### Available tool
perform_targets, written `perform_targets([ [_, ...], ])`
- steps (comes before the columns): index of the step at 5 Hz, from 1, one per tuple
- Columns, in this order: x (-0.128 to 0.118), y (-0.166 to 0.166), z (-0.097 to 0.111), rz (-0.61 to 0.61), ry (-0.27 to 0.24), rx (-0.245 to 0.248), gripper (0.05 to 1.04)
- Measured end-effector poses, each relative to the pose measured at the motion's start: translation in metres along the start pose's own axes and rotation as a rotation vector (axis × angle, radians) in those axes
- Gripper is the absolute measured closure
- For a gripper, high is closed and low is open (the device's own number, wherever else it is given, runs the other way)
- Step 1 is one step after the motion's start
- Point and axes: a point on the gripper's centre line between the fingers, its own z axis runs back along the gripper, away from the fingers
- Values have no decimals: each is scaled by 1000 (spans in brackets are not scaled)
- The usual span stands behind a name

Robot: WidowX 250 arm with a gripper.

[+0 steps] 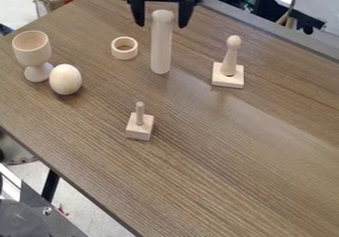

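Gripper (161, 26) at top centre, fingers spread, gap each side of the wooden rod's top. Rod (161, 50), upper centre: pale, smooth, long cylinder, plain top. Ring (124, 54) just left of it in frame, knobbed peg on square base (228, 75) to the right.

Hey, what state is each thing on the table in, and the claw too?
Claw: open, around the rod's top
Rod: upright
Goblet: upright
Egg: out of the goblet
Ring: flat
Ball-topped piece: upright
Small peg block: peg up
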Motion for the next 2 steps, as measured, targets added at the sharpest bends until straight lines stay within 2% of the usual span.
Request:
perform_targets([
  [1,6,2,17,2,-37,8,85],
  [2,19,7,49,-3,-123,29,85],
])
